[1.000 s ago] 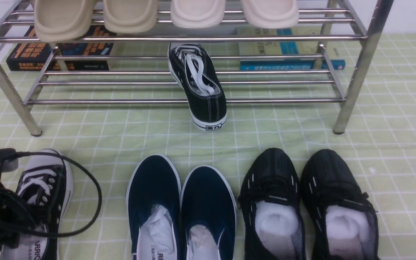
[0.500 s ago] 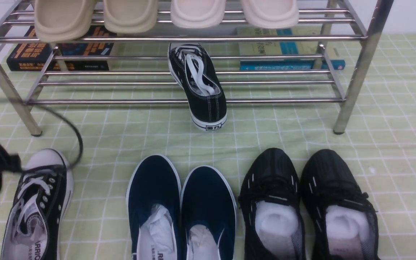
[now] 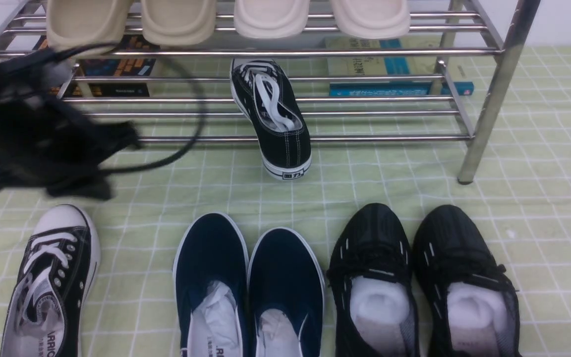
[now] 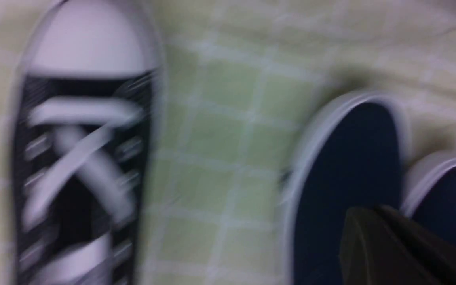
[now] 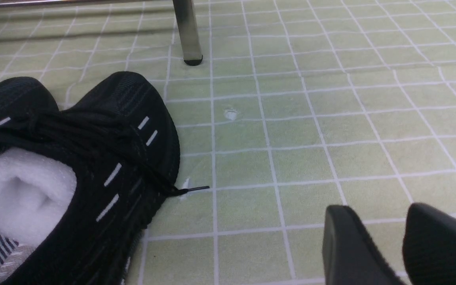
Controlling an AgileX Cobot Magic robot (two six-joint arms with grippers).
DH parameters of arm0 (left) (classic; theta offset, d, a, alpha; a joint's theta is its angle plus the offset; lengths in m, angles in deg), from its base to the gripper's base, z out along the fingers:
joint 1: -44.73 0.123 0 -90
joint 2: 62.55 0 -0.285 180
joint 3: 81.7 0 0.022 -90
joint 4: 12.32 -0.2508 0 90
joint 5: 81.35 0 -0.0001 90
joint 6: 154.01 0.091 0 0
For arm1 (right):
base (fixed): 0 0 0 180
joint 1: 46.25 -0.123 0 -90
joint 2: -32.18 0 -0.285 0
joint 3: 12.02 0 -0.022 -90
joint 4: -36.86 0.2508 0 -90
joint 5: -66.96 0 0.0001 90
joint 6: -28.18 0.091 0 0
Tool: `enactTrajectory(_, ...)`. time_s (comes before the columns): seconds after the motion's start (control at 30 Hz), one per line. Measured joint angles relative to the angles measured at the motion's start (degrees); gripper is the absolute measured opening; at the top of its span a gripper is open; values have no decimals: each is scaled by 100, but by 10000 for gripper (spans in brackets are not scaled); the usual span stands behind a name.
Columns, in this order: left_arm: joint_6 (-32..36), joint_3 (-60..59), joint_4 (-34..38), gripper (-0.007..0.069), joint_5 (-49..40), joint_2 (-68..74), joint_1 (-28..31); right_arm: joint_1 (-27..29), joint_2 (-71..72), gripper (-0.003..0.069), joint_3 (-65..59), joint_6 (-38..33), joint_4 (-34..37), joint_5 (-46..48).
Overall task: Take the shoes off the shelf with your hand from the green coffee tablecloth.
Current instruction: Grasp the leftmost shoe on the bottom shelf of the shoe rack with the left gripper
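7 o'clock, near: one black canvas sneaker (image 3: 50, 282) down on green checked tablecloth (image 3: 389, 188), so half done. 9 o'clock: left hand (image 3: 42, 168) blurred, closed together, nothing held. 12 o'clock, far: second sneaker (image 3: 273, 119) on chrome shoe rack (image 3: 493, 94) lower tier, heel overhanging front rail; left to do.

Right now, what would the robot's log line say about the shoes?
black canvas white-laced sneaker: on chrome tube shelf | mate: on pale green grid tablecloth | left gripper: shut, empty, raised

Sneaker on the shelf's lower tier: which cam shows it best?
Front view: the sneaker shows whole, heel overhanging the front bar of the shelf. Left wrist view has only its blurred mate on the cloth; right wrist view shows neither, just a mesh shoe.
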Motion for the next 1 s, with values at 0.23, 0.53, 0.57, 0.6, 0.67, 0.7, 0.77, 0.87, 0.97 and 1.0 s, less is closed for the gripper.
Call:
enactTrajectory(0.23,-474,1262,18,162,650,1388,-697,0,0,237,0,0,0,0)
enactTrajectory(0.53,-930,2639,35,464,1373,2776,-966,0,0,237,0,0,0,0)
enactTrajectory(0.57,-1026,2714,35,483,1497,2924,-966,0,0,237,0,0,0,0)
enactTrajectory(0.6,-1050,2720,35,486,1539,2980,-966,0,0,237,0,0,0,0)
enactTrajectory(0.67,-1112,2752,30,494,1708,3167,-966,0,0,237,0,0,0,0)
enactTrajectory(0.7,-1125,2757,21,494,1768,3238,-966,0,0,237,0,0,0,0)
enactTrajectory(0.77,-1172,2757,18,481,1847,3303,-966,0,0,237,0,0,0,0)
enactTrajectory(0.87,-1203,2776,18,447,1934,3357,-966,0,0,237,0,0,0,0)
enactTrajectory(0.97,-1216,2788,18,369,1960,3396,-971,0,0,237,0,0,0,0)
enactTrajectory(1.0,-1221,2800,18,313,1955,3408,-977,0,0,237,0,0,0,0)
